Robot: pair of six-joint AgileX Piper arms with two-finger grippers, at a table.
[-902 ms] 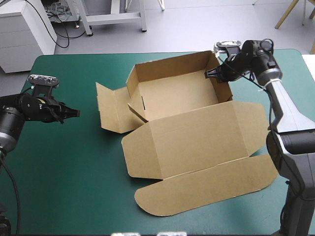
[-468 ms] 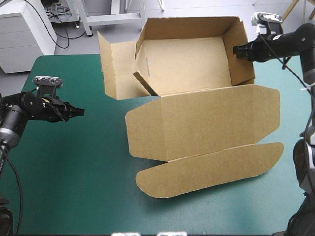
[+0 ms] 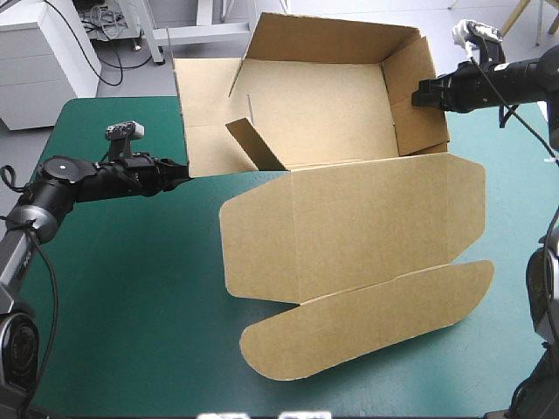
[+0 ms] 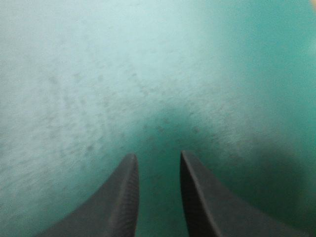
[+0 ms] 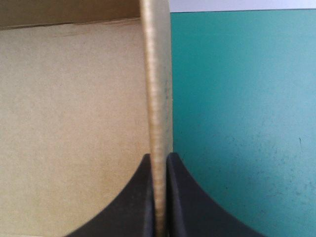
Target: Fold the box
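While the right gripper [image 3: 418, 92] is clenched on the box's [image 3: 349, 218] right wall, the tray part tilts up at the table's [image 3: 113, 288] far edge, with the lid [image 3: 367, 218] flat mid-table. The left gripper [image 3: 181, 168] is parted and empty, just beside the loose left flap [image 3: 205, 113]. Risk: a single pinch carries the tray, so the board may slip or buckle. The inner tab [image 3: 255, 144] stands in the flap's way.
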